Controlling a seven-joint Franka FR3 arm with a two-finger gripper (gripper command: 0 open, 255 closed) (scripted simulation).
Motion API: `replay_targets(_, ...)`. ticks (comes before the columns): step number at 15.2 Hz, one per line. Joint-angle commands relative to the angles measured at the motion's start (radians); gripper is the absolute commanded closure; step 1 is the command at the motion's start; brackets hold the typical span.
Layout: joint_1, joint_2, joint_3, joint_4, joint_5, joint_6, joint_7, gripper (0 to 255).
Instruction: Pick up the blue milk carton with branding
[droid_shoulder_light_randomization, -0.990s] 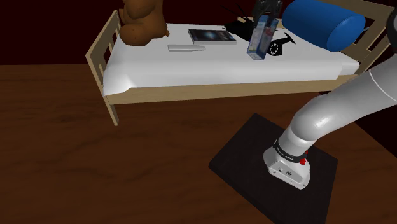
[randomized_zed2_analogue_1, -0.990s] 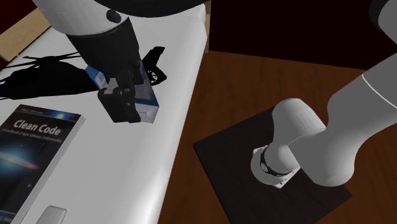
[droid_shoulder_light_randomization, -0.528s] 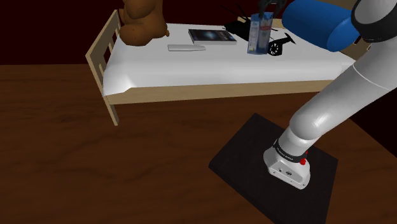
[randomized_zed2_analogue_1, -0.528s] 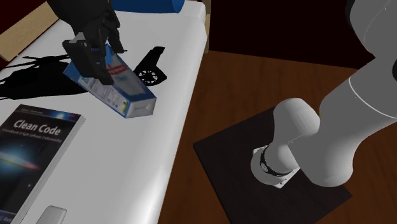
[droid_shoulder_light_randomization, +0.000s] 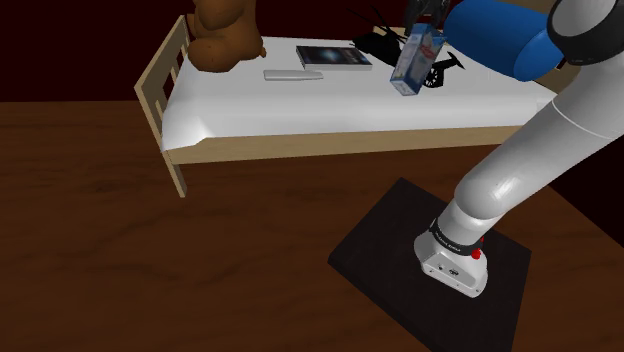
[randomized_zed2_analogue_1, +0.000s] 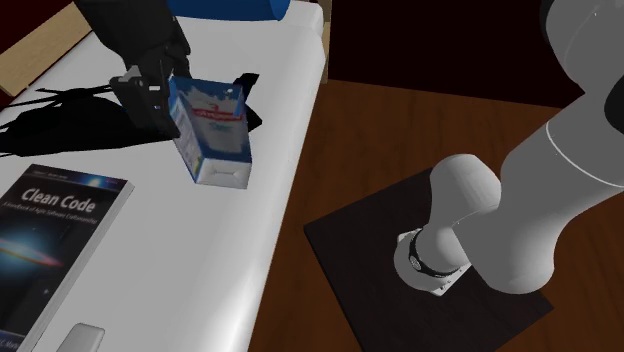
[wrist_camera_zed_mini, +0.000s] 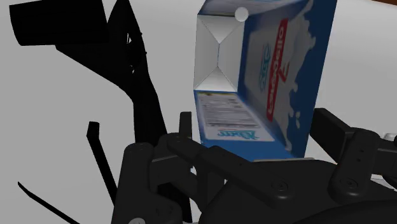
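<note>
Carton (droid_shoulder_light_randomization: 413, 62), blue and white, hangs tilted over the white bed (droid_shoulder_light_randomization: 300, 110); whether it touches the bed cannot be told. White arm (droid_shoulder_light_randomization: 540, 150) arches above. Blue pillow (droid_shoulder_light_randomization: 500, 35) lies just behind the carton, with the brown bear (droid_shoulder_light_randomization: 222, 35) and book (droid_shoulder_light_randomization: 333, 57) farther along. Gripper (randomized_zed2_analogue_1: 150, 92) clamps the carton's upper end between its fingers.

One pincer (wrist_camera_zed_mini: 254, 149) is clasping one carton (randomized_zed2_analogue_1: 215, 135). Around the pincer, one black toy (wrist_camera_zed_mini: 127, 63), one book (droid_shoulder_light_randomization: 334, 56), one grey bar (droid_shoulder_light_randomization: 292, 74), one bear (droid_shoulder_light_randomization: 222, 35) and one blue bolster (droid_shoulder_light_randomization: 500, 35) are lying on one bed (droid_shoulder_light_randomization: 300, 120).
</note>
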Motion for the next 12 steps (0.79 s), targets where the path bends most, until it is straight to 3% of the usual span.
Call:
replay_targets(1,0.000,-0.008,0.001,-0.030,-0.003,0.023,0.003,0)
replay_targets(2,0.000,-0.008,0.001,-0.030,-0.003,0.023,0.003,0)
replay_targets(3,0.000,-0.007,0.001,-0.028,-0.002,0.022,0.002,255)
replay_targets(12,0.000,-0.008,0.001,-0.030,-0.003,0.023,0.003,255)
